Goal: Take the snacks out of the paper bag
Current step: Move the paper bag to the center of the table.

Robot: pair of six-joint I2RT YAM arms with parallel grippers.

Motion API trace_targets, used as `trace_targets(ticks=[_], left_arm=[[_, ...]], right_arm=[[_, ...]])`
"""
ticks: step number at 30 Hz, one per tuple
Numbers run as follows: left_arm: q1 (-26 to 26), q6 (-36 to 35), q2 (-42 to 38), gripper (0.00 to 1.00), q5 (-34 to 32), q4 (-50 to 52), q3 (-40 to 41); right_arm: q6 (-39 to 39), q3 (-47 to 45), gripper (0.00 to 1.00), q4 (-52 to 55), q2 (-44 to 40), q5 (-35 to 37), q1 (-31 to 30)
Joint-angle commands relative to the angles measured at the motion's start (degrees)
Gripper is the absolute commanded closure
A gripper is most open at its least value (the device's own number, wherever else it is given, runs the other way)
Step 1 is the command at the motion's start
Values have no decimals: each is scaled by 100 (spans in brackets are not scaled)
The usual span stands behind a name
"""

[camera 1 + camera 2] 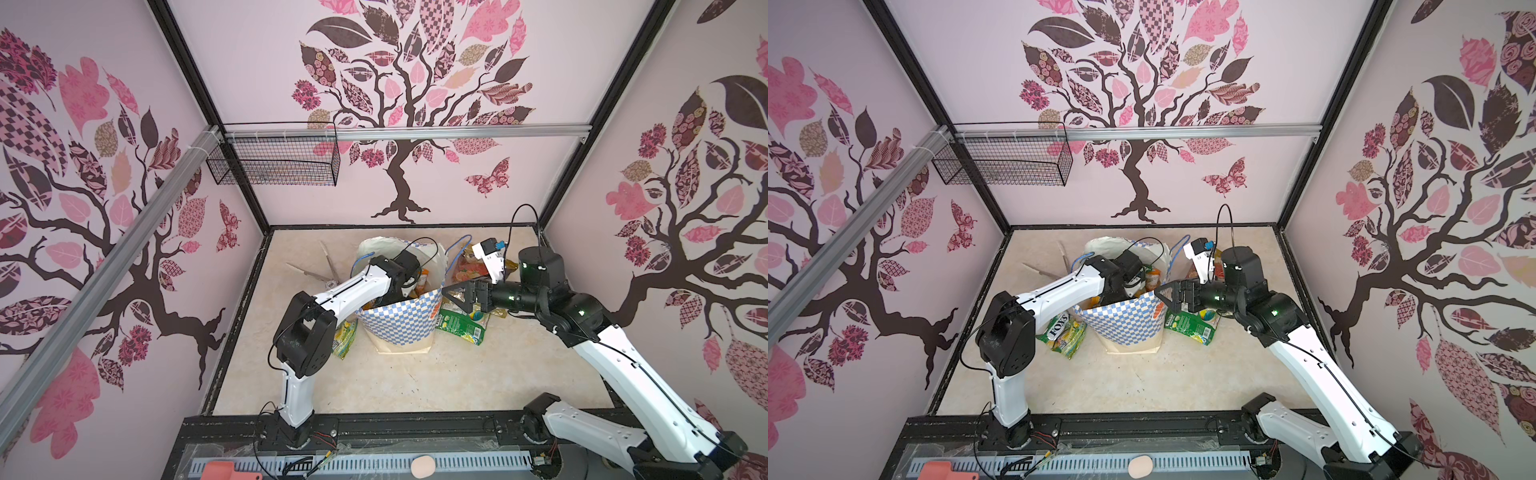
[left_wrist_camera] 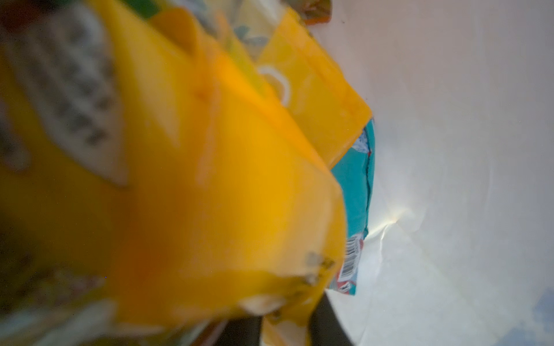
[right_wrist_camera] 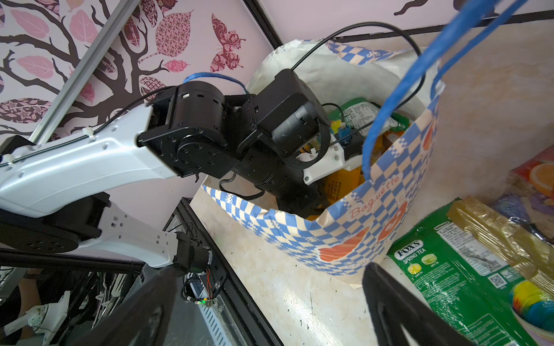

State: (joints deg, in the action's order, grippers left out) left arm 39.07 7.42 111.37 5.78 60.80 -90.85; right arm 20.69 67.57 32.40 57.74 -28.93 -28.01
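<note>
The paper bag (image 1: 401,324) (image 1: 1121,328) (image 3: 344,239) stands upright in the middle of the table, its mouth open. My left gripper (image 2: 284,323) reaches down inside it, out of sight in both top views. It is shut on the edge of a yellow-orange snack packet (image 2: 224,179), with a teal packet (image 2: 356,185) behind. My right gripper (image 1: 455,297) (image 1: 1167,295) (image 3: 266,311) hangs open and empty by the bag's right rim. On the table lie a green FOX'S packet (image 1: 461,328) (image 3: 464,284), a gold packet (image 3: 494,227), a fruit-print packet (image 1: 469,270) and a yellow-green FOX'S packet (image 1: 1065,336).
Metal scissors (image 1: 320,266) lie behind the bag on its left. A blue cord handle (image 3: 404,90) stands up close to my right wrist. A black wire basket (image 1: 278,162) hangs on the back wall rail. Walls close in three sides of the table.
</note>
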Motion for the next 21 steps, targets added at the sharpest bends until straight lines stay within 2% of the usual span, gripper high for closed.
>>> trace_targets(ticks=[1, 3, 21], left_arm=[[-75, -13, 147, 93, -28, -300, 214], [-70, -22, 25, 100, -21, -280, 170], [-66, -145, -1128, 100, -395, -308, -448]], right_arm=[[30, 105, 0, 115, -96, 28, -24], [49, 115, 0, 109, -105, 62, -27], [181, 147, 0, 13, -224, 300, -28]])
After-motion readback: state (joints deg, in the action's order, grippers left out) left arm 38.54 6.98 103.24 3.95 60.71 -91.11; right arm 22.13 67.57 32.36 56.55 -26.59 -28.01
